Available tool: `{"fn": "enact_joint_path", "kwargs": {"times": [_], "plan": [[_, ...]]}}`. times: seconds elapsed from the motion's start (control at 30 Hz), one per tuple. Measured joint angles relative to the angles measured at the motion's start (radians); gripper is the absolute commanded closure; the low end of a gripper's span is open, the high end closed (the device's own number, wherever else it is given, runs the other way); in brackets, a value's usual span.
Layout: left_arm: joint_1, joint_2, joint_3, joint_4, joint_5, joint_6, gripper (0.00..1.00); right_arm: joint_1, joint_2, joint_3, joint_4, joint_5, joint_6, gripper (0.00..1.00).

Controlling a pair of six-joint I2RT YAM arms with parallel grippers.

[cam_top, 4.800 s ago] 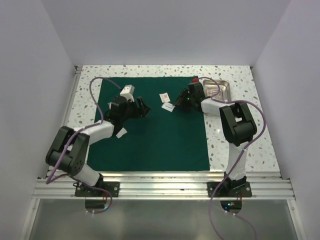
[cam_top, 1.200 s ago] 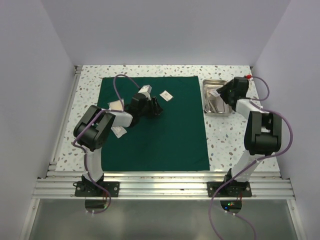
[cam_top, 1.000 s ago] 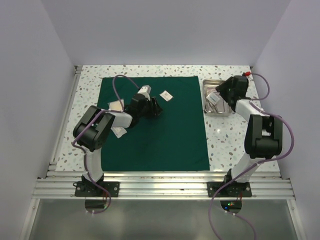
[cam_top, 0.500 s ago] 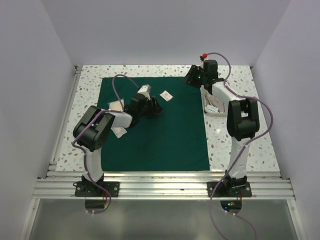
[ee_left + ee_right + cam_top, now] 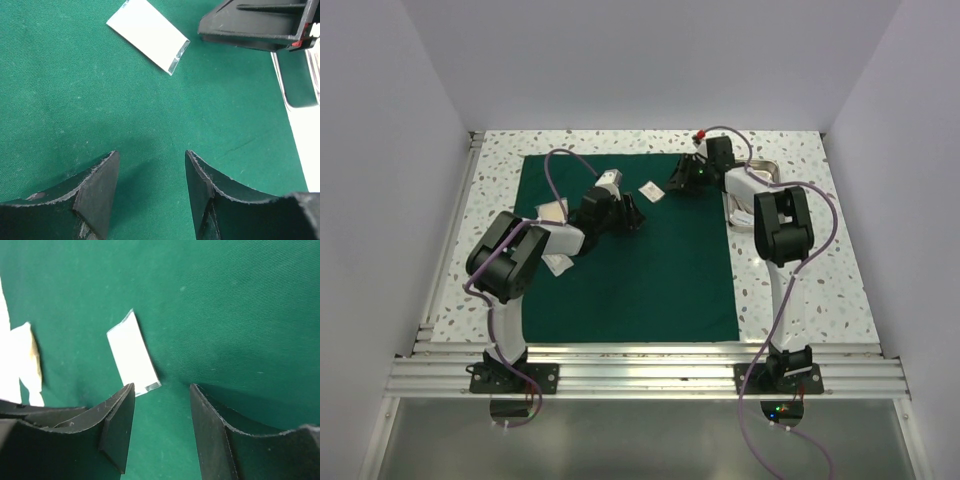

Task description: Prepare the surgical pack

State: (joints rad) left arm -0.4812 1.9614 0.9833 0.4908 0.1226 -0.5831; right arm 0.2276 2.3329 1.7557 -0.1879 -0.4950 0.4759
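The surgical pack [image 5: 640, 280] is a dark green sheet lying flat and square on the table. A small white packet [image 5: 651, 192] lies on its far part. It also shows in the left wrist view [image 5: 147, 32] and in the right wrist view [image 5: 131, 352]. My left gripper [image 5: 632, 218] is open and empty, low over the sheet just near-left of the packet [image 5: 150, 160]. My right gripper [image 5: 675, 186] is open and empty, low over the sheet just right of the packet [image 5: 161, 390]. The two grippers face each other across the packet.
A shiny steel tray [image 5: 767, 172] stands right of the sheet, mostly hidden by my right arm. Two white packets [image 5: 552, 210] [image 5: 558, 262] lie by my left arm on the sheet's left part. Speckled table [image 5: 790, 290] surrounds the sheet. White walls close in on three sides.
My right gripper has swung left from over the steel tray to the sheet's far part, beside the white packet. My left arm has stayed put over the last second.
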Motion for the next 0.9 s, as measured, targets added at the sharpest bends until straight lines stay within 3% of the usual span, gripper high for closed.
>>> {"fn": "enact_joint_path", "kwargs": {"times": [0.5, 0.63, 0.67, 0.8, 0.9], "plan": [[0.0, 0.021, 0.016, -0.007, 0.001, 0.0, 0.41, 0.029, 0.055, 0.026, 0.06, -0.101, 0.031, 0.58], [0.0, 0.024, 0.021, -0.007, 0.003, 0.0, 0.41, 0.037, 0.07, 0.035, 0.07, -0.103, 0.047, 0.76], [0.0, 0.024, 0.021, -0.007, 0.004, 0.0, 0.41, 0.039, 0.076, 0.035, 0.071, -0.103, 0.054, 0.85], [0.0, 0.024, 0.021, -0.007, 0.004, 0.0, 0.41, 0.04, 0.09, 0.044, 0.074, -0.1, 0.076, 1.0], [0.0, 0.024, 0.021, -0.007, 0.003, 0.0, 0.41, 0.04, 0.09, 0.042, 0.085, -0.098, 0.093, 1.0]]}}
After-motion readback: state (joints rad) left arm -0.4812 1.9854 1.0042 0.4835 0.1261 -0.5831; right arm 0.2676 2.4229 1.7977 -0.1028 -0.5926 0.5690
